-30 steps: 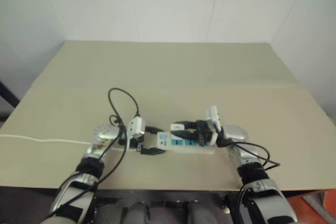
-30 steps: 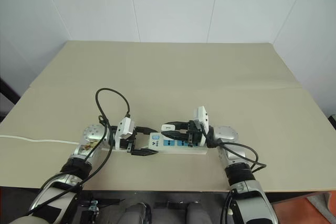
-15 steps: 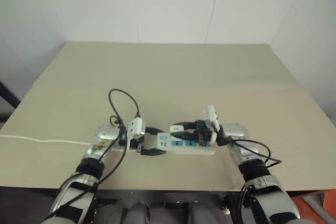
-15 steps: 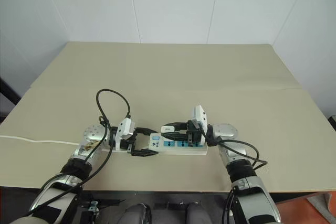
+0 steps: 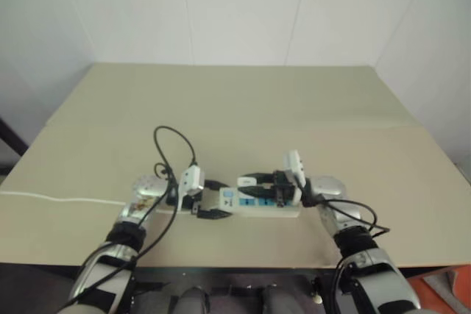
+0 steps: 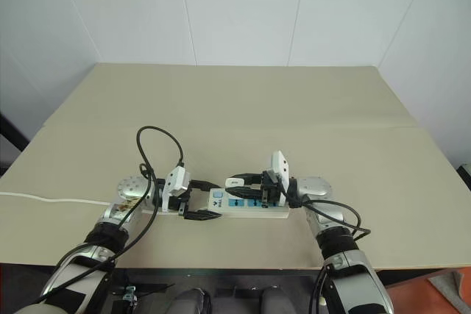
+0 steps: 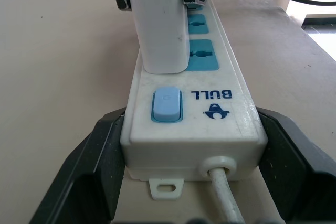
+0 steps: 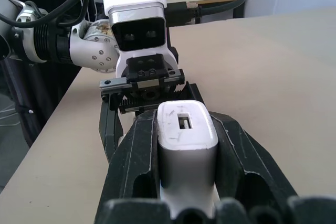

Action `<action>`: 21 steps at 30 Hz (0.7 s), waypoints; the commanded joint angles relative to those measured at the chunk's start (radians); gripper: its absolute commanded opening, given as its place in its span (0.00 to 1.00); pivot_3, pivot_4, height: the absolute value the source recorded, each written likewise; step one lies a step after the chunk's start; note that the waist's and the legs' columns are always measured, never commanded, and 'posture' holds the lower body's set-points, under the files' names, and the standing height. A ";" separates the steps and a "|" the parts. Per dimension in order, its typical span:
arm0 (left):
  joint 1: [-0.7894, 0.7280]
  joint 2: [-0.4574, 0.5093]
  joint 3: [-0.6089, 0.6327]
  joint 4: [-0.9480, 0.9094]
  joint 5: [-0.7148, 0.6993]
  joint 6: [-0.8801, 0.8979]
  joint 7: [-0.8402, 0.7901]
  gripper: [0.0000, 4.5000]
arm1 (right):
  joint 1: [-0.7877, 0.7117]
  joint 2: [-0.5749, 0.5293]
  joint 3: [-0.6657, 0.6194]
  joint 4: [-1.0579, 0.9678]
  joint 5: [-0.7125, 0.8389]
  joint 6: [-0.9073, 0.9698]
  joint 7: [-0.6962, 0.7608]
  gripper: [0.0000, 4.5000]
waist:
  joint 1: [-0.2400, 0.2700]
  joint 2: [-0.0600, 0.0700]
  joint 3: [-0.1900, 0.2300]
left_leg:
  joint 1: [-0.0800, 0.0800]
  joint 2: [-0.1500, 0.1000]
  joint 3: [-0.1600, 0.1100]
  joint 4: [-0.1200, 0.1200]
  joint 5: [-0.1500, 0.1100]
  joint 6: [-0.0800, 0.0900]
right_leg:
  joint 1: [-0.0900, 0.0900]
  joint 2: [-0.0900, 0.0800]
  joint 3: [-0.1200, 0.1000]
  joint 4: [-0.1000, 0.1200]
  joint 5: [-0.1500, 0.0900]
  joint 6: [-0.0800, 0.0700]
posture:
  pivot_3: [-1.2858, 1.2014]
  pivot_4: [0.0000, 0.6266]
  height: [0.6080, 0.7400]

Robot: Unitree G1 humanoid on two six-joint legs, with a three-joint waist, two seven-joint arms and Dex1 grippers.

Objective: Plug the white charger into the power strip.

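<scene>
Insertion step: right end effector (image 6: pixel 237 182) clamped on the white charger (image 7: pixel 159 22), seated in the power strip (image 6: pixel 249 206) at the socket nearest the switch. Left end effector (image 6: pixel 200 200) brackets the strip's cord end on the worktop (image 6: pixel 294 123), fingers wide, contact unclear. Next: open right end effector, let go of the charger

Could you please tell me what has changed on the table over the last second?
Nothing has visibly changed. The right claw stays shut on the white charger above the power strip, and the left claw keeps straddling the strip's switch end on the table. Only the camera view has shifted slightly.
</scene>
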 commanded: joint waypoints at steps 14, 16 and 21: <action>0.013 0.007 -0.007 -0.028 0.005 0.004 -0.022 0.72 | 0.041 -0.035 0.072 0.104 -0.120 -0.035 -0.028 0.25 | -0.002 0.000 -0.002 | 0.003 0.000 0.000 -0.005 0.000 0.000 | 0.001 0.000 0.000 0.000 -0.001 -0.001 | 0.52 0.24 1.00; 0.014 0.007 -0.006 -0.029 0.005 0.004 -0.022 0.72 | 0.046 -0.036 0.071 0.098 -0.116 -0.055 -0.017 0.42 | -0.001 0.000 -0.002 | 0.004 0.000 0.000 -0.005 0.000 0.000 | 0.001 0.000 0.000 0.000 -0.001 -0.001 | 0.52 0.24 1.00; 0.015 0.006 -0.006 -0.028 0.006 0.002 -0.022 0.72 | 0.066 -0.031 0.056 0.092 -0.115 -0.152 0.001 0.80 | -0.001 -0.003 -0.004 | 0.004 0.000 0.000 -0.006 0.000 0.000 | 0.001 0.000 0.000 -0.001 -0.002 -0.002 | 0.52 0.24 1.00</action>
